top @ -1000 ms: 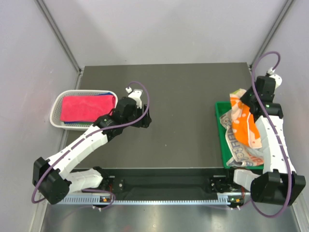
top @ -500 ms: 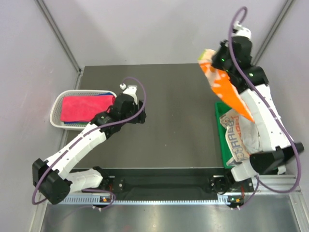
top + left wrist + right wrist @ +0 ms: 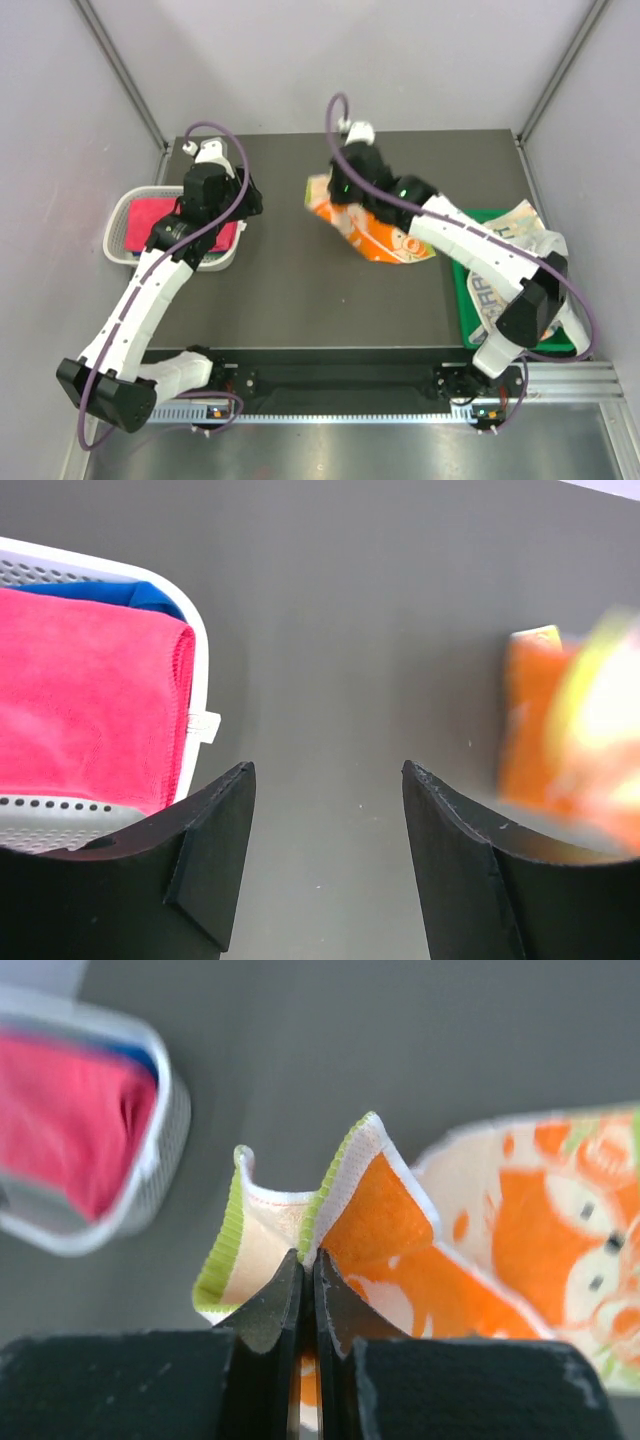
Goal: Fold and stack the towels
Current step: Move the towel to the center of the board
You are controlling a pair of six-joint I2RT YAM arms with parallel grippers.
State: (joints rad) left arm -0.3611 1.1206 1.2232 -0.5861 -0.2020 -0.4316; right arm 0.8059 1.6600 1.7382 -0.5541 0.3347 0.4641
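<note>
My right gripper is shut on a corner of the orange towel with white patches and a green edge. The towel trails over the middle of the table; in the right wrist view it bunches at my fingertips. My left gripper is open and empty beside the white basket. In the left wrist view it hangs over bare table, with the orange towel blurred at the right. A folded pink-red towel lies on a blue one in the basket. A white letter-print towel lies in the green tray.
The basket's rim is just left of my left fingers. The green tray stands at the table's right edge, partly under my right arm. Grey walls close in the table at the back and sides.
My right arm has swung the orange towel from above the green tray across to the table's middle and raised it a little. My left gripper has moved back toward the basket's far corner.
</note>
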